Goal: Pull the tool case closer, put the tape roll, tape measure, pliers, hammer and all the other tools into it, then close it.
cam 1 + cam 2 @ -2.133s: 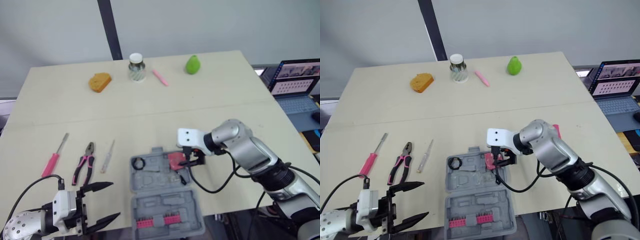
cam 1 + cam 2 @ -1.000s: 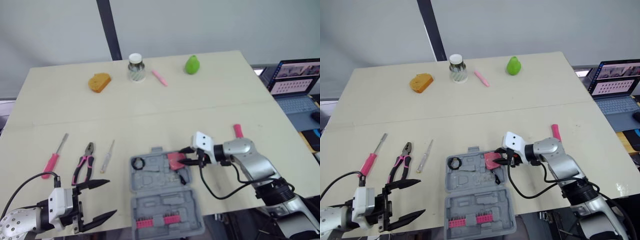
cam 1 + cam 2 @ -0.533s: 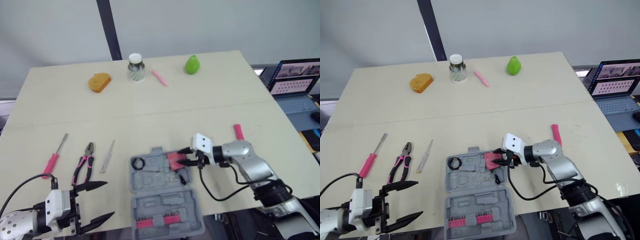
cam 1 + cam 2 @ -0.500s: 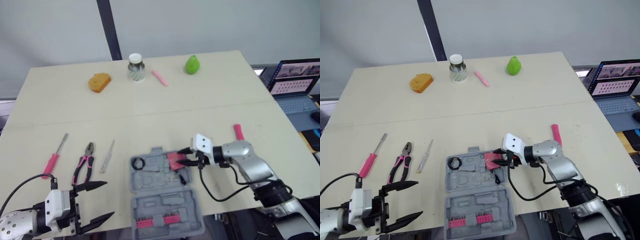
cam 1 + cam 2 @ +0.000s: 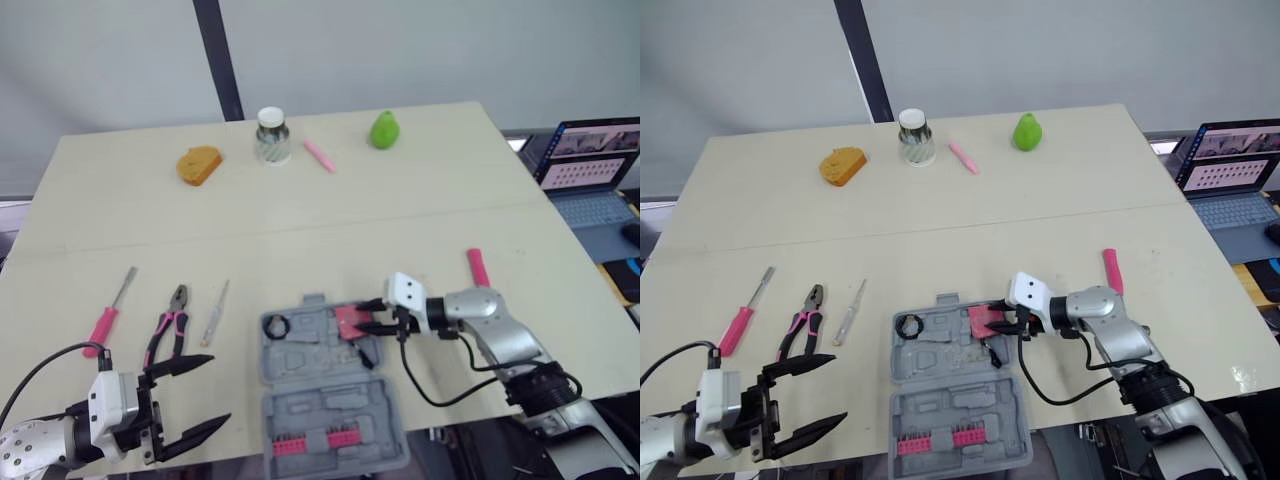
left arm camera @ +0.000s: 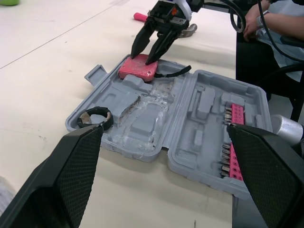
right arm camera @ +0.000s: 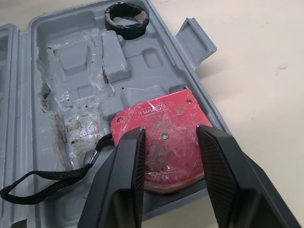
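Note:
The grey tool case lies open near the table's front edge. A black tape roll sits in its far left pocket. The red tape measure rests in the far right corner, strap trailing inside. My right gripper is open, its fingers straddling the tape measure's top. My left gripper hangs open at the front left, apart from the case. Pink-handled pliers, a pink screwdriver and a small clear screwdriver lie left of the case. The hammer's pink handle shows just beyond my right arm.
At the table's far side are a piece of bread, a glass jar, a pink pen and a green pear. A laptop stands off the right edge. A person sits past the case.
The right gripper has moved right and toward the front; the tape measure still lies in the case. The left gripper has moved slightly left.

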